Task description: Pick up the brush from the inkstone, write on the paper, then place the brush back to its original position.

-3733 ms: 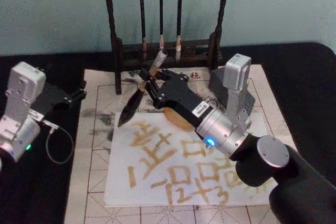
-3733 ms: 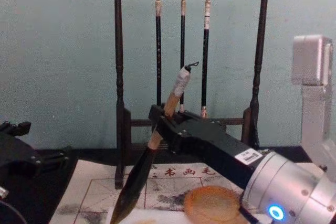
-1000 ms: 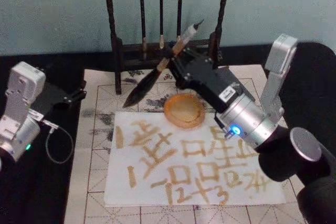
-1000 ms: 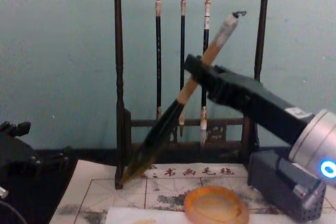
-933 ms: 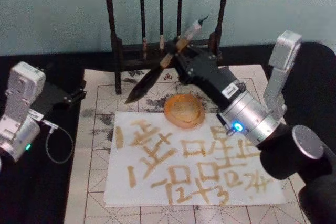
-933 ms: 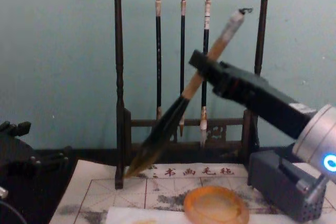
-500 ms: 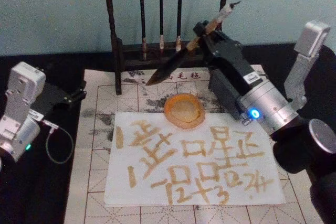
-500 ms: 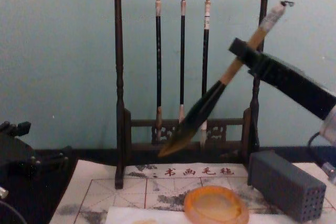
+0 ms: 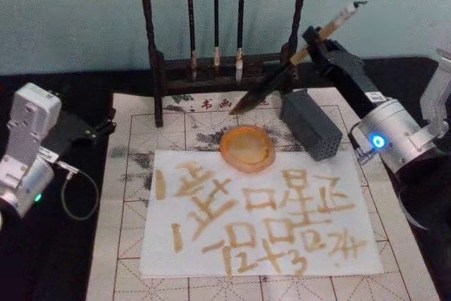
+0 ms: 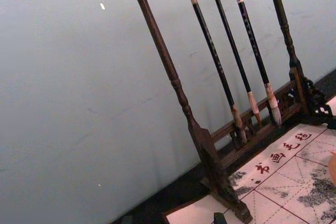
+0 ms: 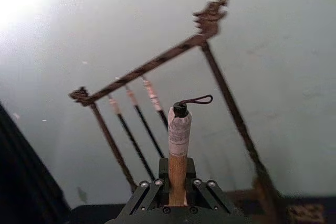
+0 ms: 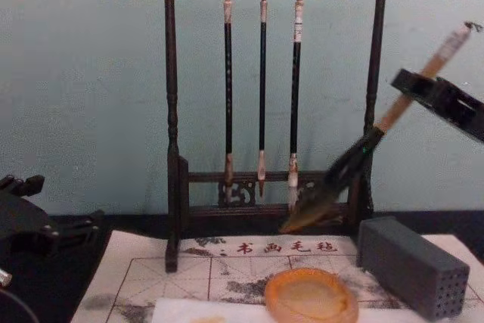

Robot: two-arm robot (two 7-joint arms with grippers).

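Note:
My right gripper (image 9: 315,41) is shut on the brush (image 9: 271,88), gripping its tan handle (image 11: 178,169) and holding it tilted in the air. The whitish end cap points up to the right. The dark tuft (image 12: 324,194) points down to the left, hanging by the rack's right post, above and behind the inkstone (image 9: 246,149). That round orange dish (image 12: 311,298) sits at the far edge of the paper (image 9: 159,259), a white sheet covered in tan characters. My left gripper (image 9: 106,125) rests open at the left, off the mat.
A dark wooden rack (image 9: 153,47) with three thin hanging brushes (image 12: 262,88) stands at the back. A grey block with dotted holes (image 9: 311,125) lies right of the inkstone. Under the paper is a red-grid mat (image 9: 127,244) on a black table.
My right gripper has carried the brush up and to the right, from over the paper's far-left part to beside the rack's right post. The left arm has stayed still.

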